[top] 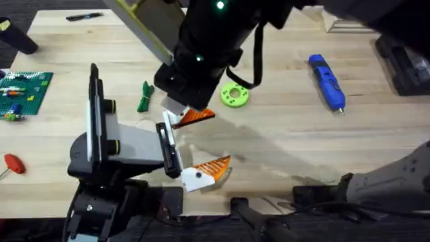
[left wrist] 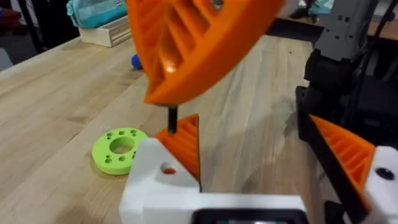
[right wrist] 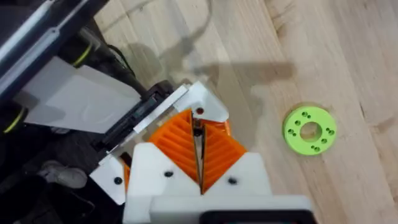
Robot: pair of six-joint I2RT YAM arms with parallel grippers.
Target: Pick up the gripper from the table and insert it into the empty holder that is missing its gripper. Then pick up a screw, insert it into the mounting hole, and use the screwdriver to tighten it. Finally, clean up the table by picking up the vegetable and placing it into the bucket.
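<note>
Two arms: right end effector (right wrist: 198, 127) pinching a screw (left wrist: 172, 119), left end effector (left wrist: 249, 134) spread wide.

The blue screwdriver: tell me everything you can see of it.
The blue screwdriver is a bright blue, pen-shaped tool that looks like plastic, with a darker patch on its body and a thin metal tip at its near end. It lies flat on the wooden table in the right part of the overhead view, its length running away from the arms' bases and its tip pointing back toward them and slightly right. Nothing but the table touches it; the lime-green disc lies apart on its left.
</note>
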